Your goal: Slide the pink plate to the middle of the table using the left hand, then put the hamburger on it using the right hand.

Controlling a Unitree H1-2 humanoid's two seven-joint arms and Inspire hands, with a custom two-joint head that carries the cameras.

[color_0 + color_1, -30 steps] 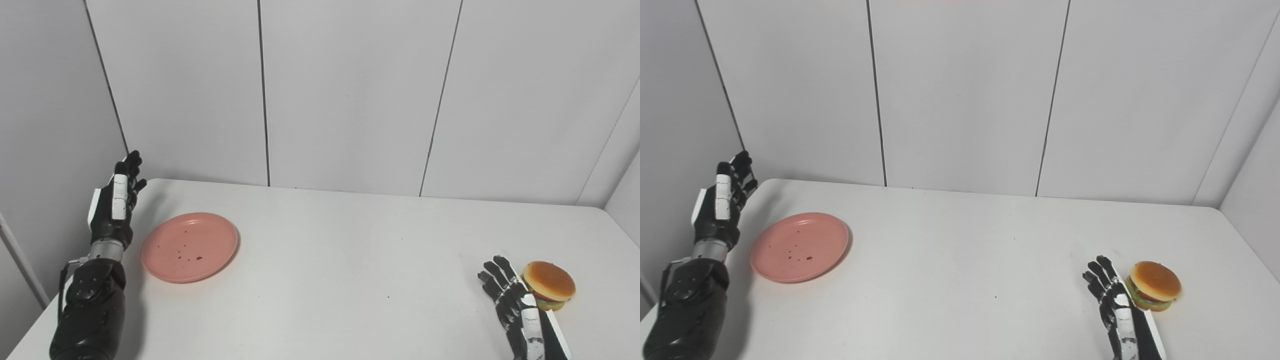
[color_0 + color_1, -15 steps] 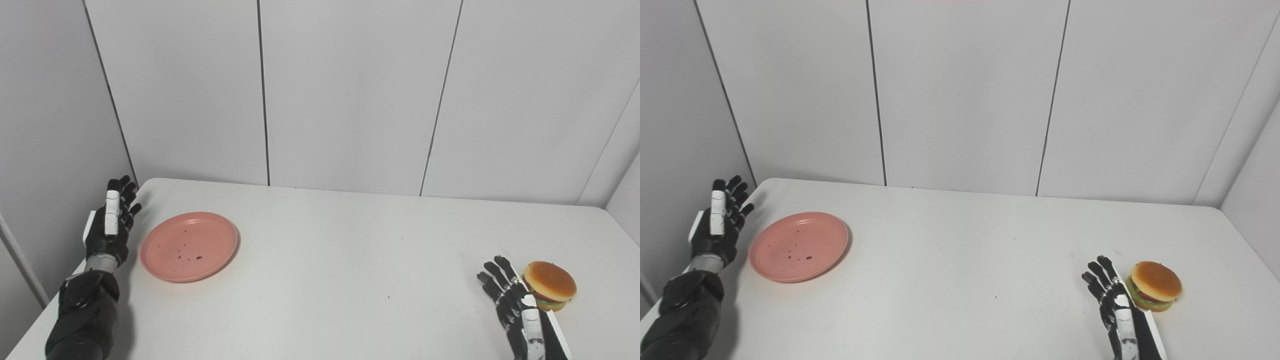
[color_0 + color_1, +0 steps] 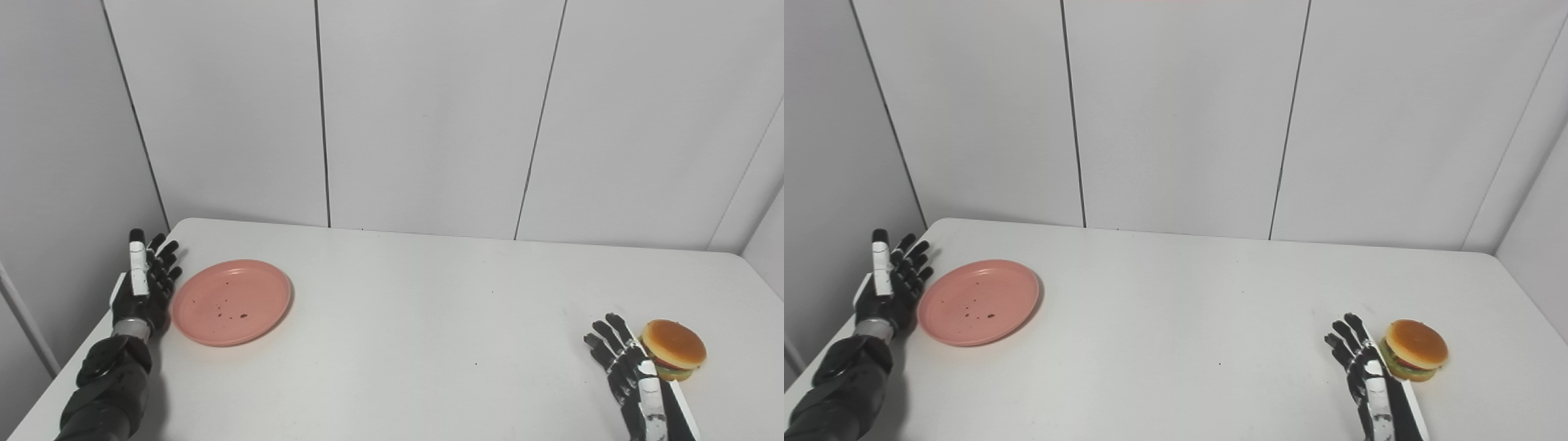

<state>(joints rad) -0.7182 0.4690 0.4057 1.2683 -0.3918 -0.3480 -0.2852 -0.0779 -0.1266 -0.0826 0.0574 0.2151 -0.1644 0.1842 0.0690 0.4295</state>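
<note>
Right hand [image 3: 637, 380] wrist cut off, left hand [image 3: 142, 278] beside pink plate [image 3: 231, 302]

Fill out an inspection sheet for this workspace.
Surface: white table, a few dark specks.
Job's things: pink plate at the left, dark crumbs on it; hamburger near the right edge, upright.
Clutter: nothing seen.
Hands: left hand open, edge-on beside the plate's left rim, contact unclear; right hand open, just left of the hamburger, not holding it.
Cables: nothing seen.
Surroundings: grey panel walls behind and at both sides.
</note>
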